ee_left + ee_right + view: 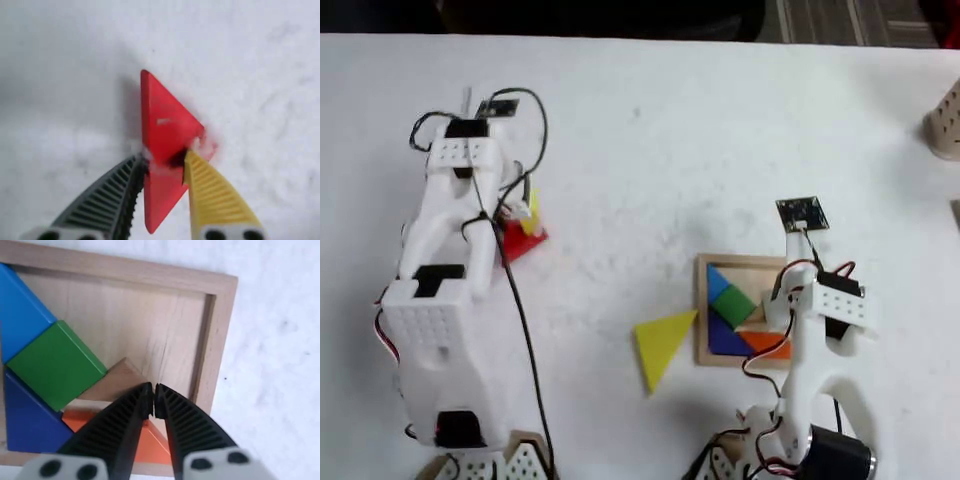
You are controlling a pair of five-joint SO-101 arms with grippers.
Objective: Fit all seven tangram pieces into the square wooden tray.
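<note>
Red triangle (165, 125) grasped by left gripper (166, 156) on the counter (620, 130), pickup seemingly in hand, needing lift and carry to wooden tray (220, 340); right gripper (152, 390) clenched empty.

The high camera looks down over the whole table (650, 150). Each wrist camera sits close, facing down: the left at the red triangle (165, 120), the right into the wooden tray (220, 340). The high view takes in both.
</note>
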